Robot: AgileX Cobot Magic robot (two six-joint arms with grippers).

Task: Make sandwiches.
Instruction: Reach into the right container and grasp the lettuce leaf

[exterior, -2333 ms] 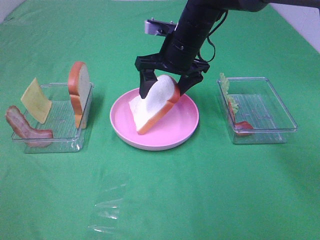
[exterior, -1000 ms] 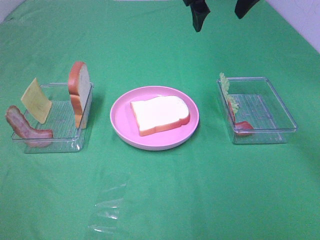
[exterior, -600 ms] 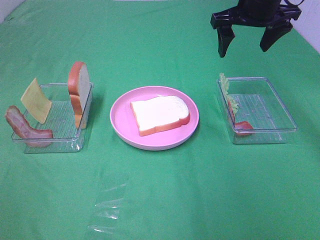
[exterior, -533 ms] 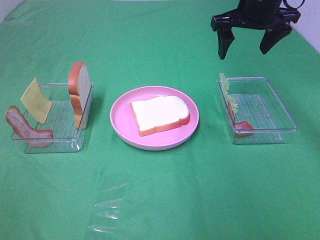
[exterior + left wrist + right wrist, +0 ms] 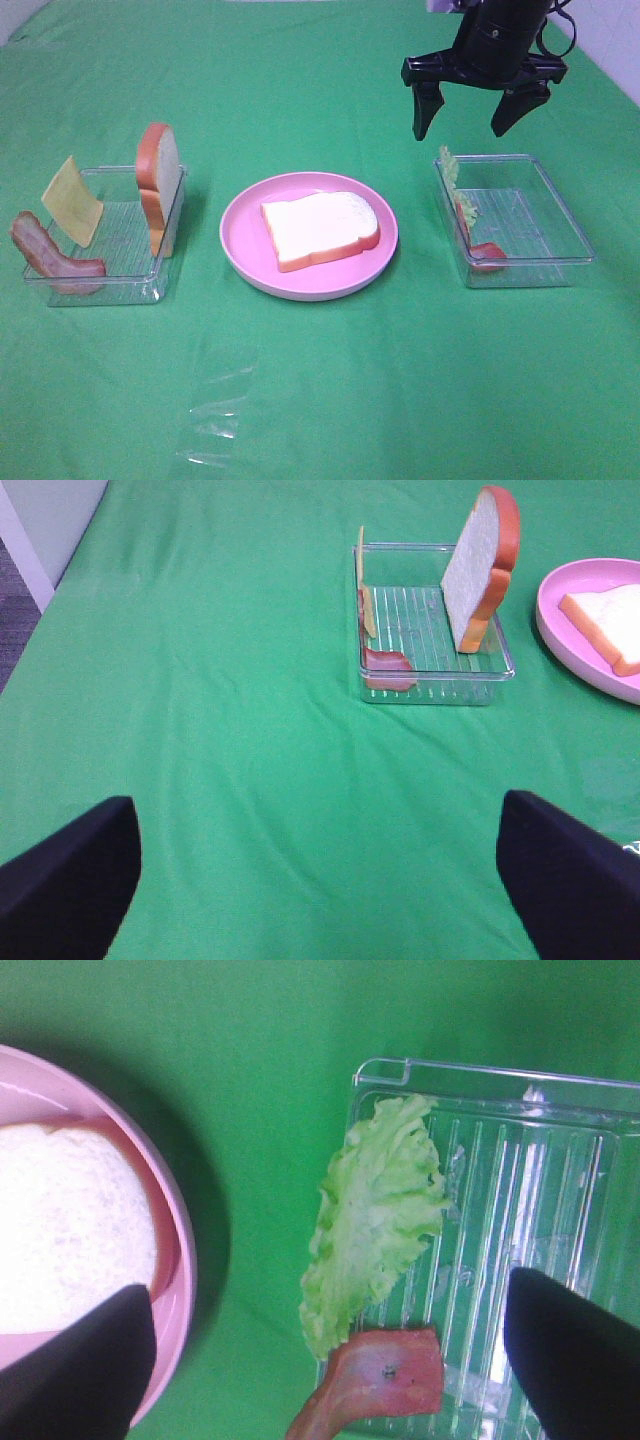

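Note:
One white bread slice (image 5: 320,228) lies flat on the pink plate (image 5: 240,262). My right gripper (image 5: 462,128) hangs open and empty over the far left corner of the right tray (image 5: 560,215). That tray holds a lettuce leaf (image 5: 450,170) and a bacon strip (image 5: 485,255). In the right wrist view the lettuce (image 5: 375,1220) and bacon (image 5: 375,1375) lie between the spread fingers (image 5: 580,1360). The left tray (image 5: 100,285) holds a cheese square (image 5: 71,200), bacon (image 5: 50,260) and an upright bread slice (image 5: 158,185). My left gripper (image 5: 320,890) is open, well short of that tray (image 5: 435,695).
A green cloth covers the whole table. A crumpled piece of clear film (image 5: 215,410) lies on it in front of the plate. The white wall edge (image 5: 610,40) runs along the far right.
The right gripper has moved right from over the plate, closer to the right tray's lettuce corner. The bread it let go earlier lies still on the plate.

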